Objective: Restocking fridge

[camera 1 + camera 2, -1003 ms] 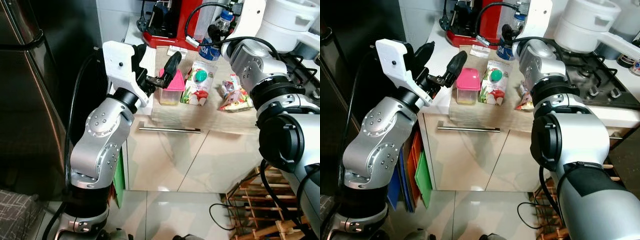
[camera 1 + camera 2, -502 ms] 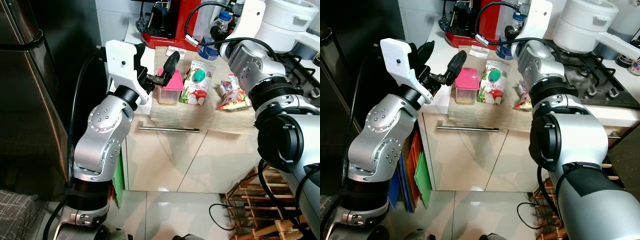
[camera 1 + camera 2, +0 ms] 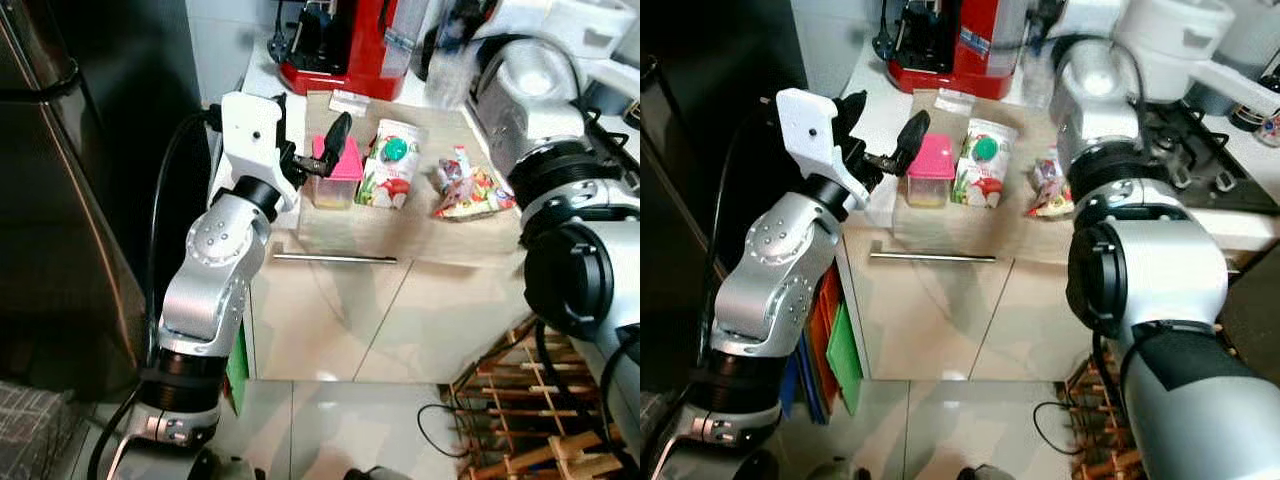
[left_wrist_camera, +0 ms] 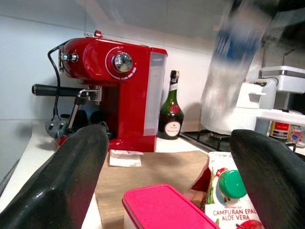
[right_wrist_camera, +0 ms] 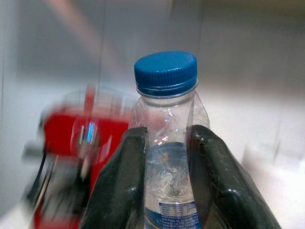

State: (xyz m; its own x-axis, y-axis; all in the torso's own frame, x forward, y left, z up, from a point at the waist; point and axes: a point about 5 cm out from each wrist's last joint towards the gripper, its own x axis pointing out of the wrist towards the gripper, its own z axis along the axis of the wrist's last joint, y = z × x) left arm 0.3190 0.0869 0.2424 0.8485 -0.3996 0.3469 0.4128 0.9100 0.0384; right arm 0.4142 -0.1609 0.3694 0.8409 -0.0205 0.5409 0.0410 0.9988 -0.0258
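Lifted off the bench since a second ago, the water bottle [image 5: 167, 143] now rides in the right pincer [image 5: 164, 186], whose two black fingers [image 5: 119, 191] are clenched on its clear body just under the blue cap [image 5: 166, 71]. Its arm has swung up and shows as a blur at the top of the head views. In the left wrist view the bottle [image 4: 236, 52] is a pale smear above the bench, beyond that pincer.

A little farther from the fridge than it was, the left pincer [image 3: 318, 152] hangs released, fingers spread wide, holding nothing. Just ahead of its tips, and touching neither, sits the pink-lidded tub [image 3: 334, 180] on the wooden board [image 3: 400, 225]. Beside the tub, on the side away from this pincer, lies the aloe vera carton [image 3: 390, 175] with its green cap, and further along a snack packet [image 3: 468, 190]. Beyond the left pincer stands the red coffee machine [image 4: 119, 81], with a dark bottle [image 4: 170, 117] next to it against the wall.
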